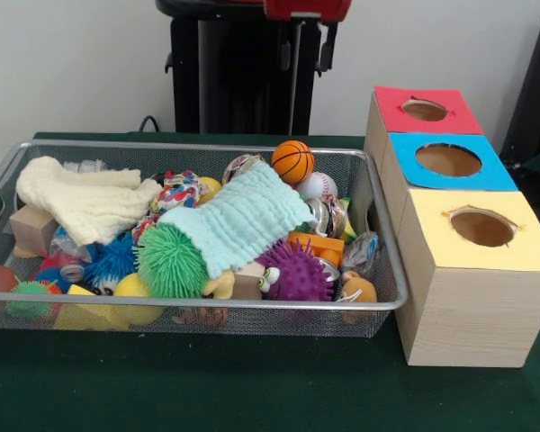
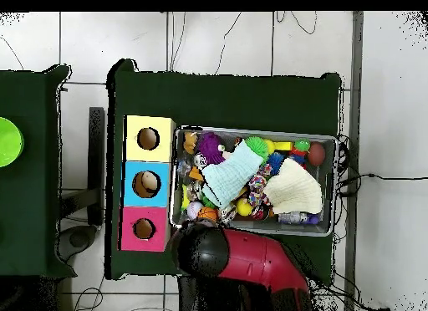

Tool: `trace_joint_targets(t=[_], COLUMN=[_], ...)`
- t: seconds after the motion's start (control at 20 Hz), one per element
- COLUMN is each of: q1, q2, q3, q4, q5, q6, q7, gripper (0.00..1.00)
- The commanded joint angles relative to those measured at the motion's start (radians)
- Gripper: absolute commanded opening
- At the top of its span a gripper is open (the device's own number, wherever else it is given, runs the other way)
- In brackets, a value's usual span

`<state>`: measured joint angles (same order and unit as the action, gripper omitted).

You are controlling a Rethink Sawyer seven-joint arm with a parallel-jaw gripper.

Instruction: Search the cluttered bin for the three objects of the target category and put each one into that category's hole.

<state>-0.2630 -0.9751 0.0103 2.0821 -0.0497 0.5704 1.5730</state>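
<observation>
Mostly arm (image 2: pixel 251 257) parked over bin (image 2: pixel 330 232) edge nearest base; claw state cannot tell. Plush (image 1: pixel 358 290) lies at bin's box-side end, away from arm, yellow hole (image 1: pixel 424 110) nearer.

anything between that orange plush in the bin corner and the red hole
The orange-tan plush lies against the mesh wall of the bin, beside the yellow-topped box. Only that wall and rim, then the box tops, lie between it and the red hole, which is open. Lifted over, nothing visible blocks it.
</observation>
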Motion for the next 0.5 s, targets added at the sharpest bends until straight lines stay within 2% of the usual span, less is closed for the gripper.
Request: trace_joint_targets(t=[0.05, 0.25, 0.5], q1=[-0.053, -0.063, -0.063], q2=[0.133, 0.177, 0.181], q3=[0.100, 0.105, 0.112], q4=[-0.136, -0.170, -0.159], q5=[-0.094, -0.122, -0.139], q6=[-0.038, -0.056, -0.076], q7=[-0.035, -0.031, -0.006], gripper=[1.00, 1.00, 1.00])
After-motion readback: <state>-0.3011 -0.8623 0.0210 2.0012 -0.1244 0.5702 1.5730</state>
